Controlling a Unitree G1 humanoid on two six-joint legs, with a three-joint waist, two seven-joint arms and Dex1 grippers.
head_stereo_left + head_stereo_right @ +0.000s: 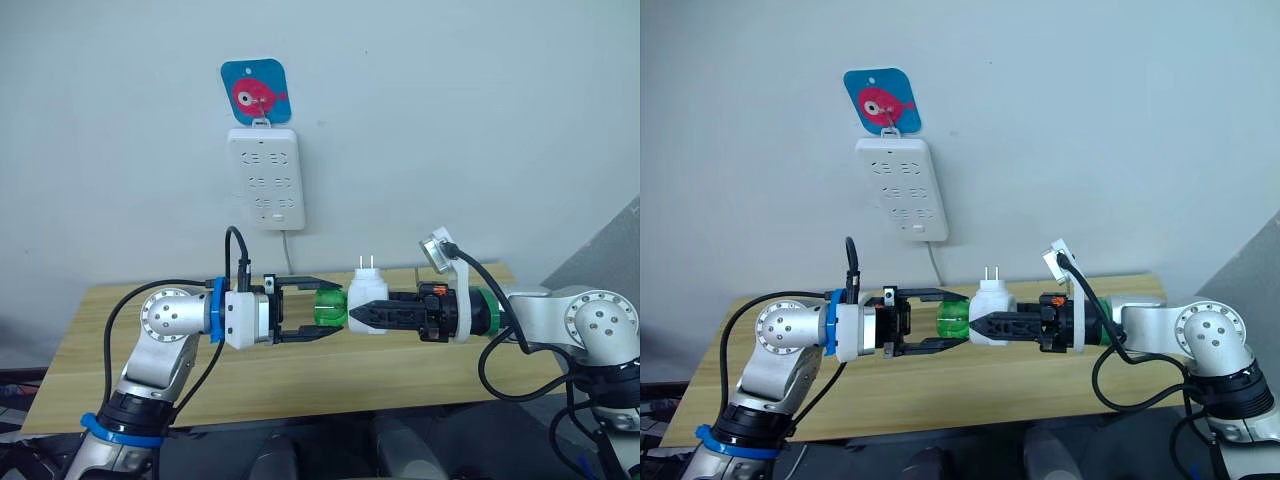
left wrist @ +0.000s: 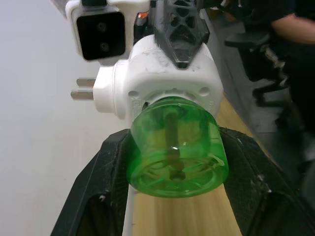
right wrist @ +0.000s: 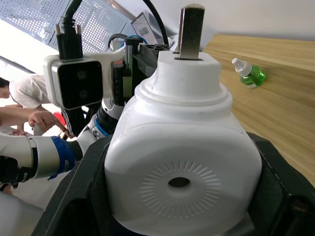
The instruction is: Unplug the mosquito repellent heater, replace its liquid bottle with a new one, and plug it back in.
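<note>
Holding the heater (image 1: 366, 299) sideways in mid-air over the table (image 1: 300, 380), the right gripper (image 1: 360, 313) is clamped on its white body, prongs toward the wall, so the green bottle (image 1: 329, 307) sticks out toward the left arm. Left gripper (image 1: 322, 305) has its fingers around the bottle, touching or nearly so; probably set to twist it out. A spare bottle (image 3: 250, 74) stands on the table beyond. Farthest back, the power strip (image 1: 264, 177) hangs on the wall with nothing plugged in.
</note>
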